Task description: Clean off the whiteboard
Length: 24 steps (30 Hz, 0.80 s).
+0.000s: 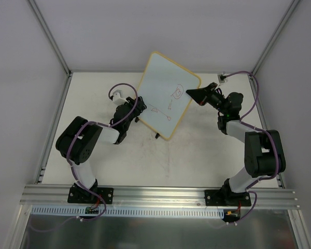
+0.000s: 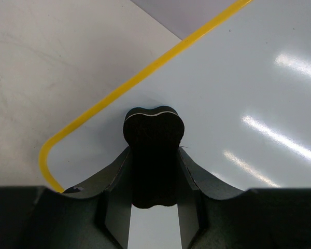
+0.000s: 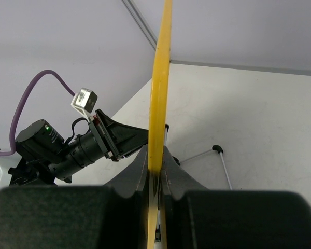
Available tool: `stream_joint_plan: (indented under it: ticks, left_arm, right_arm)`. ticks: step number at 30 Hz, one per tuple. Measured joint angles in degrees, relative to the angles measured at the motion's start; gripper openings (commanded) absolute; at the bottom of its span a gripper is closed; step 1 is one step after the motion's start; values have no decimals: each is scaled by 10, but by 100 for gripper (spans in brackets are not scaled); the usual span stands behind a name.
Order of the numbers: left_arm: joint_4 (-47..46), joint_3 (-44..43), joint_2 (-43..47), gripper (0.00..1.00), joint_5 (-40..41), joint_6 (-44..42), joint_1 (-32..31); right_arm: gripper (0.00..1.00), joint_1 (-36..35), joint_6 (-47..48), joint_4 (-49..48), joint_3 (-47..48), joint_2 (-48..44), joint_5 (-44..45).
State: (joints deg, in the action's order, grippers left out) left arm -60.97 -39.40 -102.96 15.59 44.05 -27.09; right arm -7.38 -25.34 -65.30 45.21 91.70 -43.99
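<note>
Leaning up at a tilt over the pale, scuffed table (image 1: pixel 197 155), a large rectangular whiteboard (image 1: pixel 160 88) with rounded corners and a thin yellow frame sits between two black-and-white robot arms, near the table's far side. The right gripper (image 1: pixel 194 94) is closed on the board's right edge; its wrist view shows the yellow frame pinched edge-on between both fingers. The left gripper (image 1: pixel 139 105) is clamped around a small black foam eraser (image 2: pixel 153 150), whose rounded end rests against the glossy white face close to a bottom corner. Faint reddish line doodles (image 1: pixel 177 92) mark the board's lower and right parts, the nearest close to the eraser. A thin wire foot (image 1: pixel 156 136) with a black tip pokes out below the lower edge. The board looks light, stiff and thin, with a slick, reflective face that would offer fingers no purchase, so the frame edge seems the sensible place to grip. Held along one side only, it may swing or slip if the eraser presses hard, and the slender feet look easy to bend.
</note>
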Motion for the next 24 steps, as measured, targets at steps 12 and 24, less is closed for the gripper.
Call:
stream_joint_plan:
  ticks: [12,24]
  left_arm:
    - [11,-29,11,0,16,-25,-61]
    - [28,-62,41,0,10,-29,-164]
  right_arm:
    - [0,2,-1,2,0,0,2]
    - [0,0,-1,-5,0,0,-12]
